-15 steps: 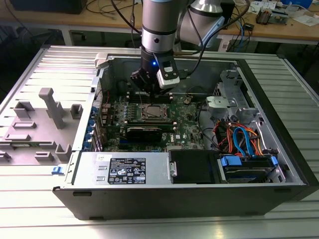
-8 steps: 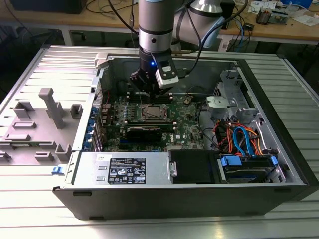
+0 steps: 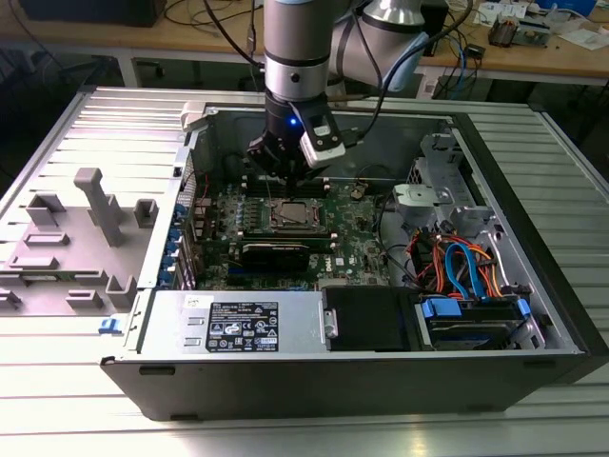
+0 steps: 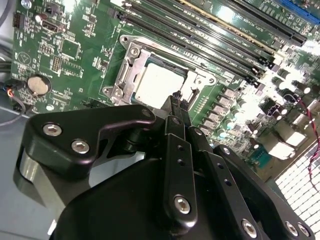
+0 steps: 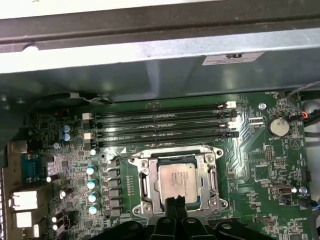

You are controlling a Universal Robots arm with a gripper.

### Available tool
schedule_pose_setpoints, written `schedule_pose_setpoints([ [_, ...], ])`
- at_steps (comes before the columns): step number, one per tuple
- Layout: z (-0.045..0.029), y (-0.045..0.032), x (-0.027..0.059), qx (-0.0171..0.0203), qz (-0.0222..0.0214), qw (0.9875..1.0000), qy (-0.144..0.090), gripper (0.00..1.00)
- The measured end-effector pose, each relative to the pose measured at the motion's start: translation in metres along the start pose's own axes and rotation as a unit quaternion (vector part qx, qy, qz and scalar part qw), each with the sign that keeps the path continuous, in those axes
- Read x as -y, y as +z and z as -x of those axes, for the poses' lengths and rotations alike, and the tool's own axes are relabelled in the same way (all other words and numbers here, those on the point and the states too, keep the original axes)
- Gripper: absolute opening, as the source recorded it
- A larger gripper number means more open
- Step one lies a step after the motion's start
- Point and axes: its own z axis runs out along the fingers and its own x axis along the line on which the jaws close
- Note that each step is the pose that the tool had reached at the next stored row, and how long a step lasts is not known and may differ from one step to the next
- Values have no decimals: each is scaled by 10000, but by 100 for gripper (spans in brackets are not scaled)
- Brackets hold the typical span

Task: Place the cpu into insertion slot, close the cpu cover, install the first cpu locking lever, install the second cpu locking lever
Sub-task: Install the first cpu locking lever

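One cpu (image 5: 177,179) already sits in the insertion slot (image 5: 134,160), and the cpu cover (image 5: 210,177) appears to lie flat around it. The end effector (image 5: 175,200), clenched with nothing visibly held, hovers at the slot's edge. The lever-locking step seems in hand, and it calls for fine alignment.

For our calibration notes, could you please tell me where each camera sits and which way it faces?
Exterior view: off the arm, raised, facing down into the open case; shows the arm and gripper.
First wrist view: on the wrist, facing the cpu and memory slots past the gripper.
Second wrist view: on the wrist, facing the cpu slantwise over the gripper's black linkage.
Shared: all three show the cpu; both wrist views show the gripper close by it.
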Motion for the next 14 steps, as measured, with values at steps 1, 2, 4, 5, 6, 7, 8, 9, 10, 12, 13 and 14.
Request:
schedule_pose_setpoints([
  [1,-5,0,0,0,1,10000,-33,11],
  [2,-12,-1,1,1,1,10000,-54,11],
  [4,-29,-10,2,5,1,10000,-77,11],
  [5,-38,-25,3,7,1,10000,-89,11],
  [6,-48,-51,3,9,1,9999,-105,11],
  [7,-53,-65,3,10,2,9999,-111,11],
  [8,-57,-82,4,10,1,9999,-115,11],
  [9,-61,-97,4,10,1,9999,-117,11],
  [10,-66,-110,4,11,1,9999,-121,11],
  [12,-76,-126,5,11,2,9999,-128,11],
  [13,-85,-128,6,12,2,9999,-134,11],
  [14,-96,-129,6,11,4,9999,-140,11],
])
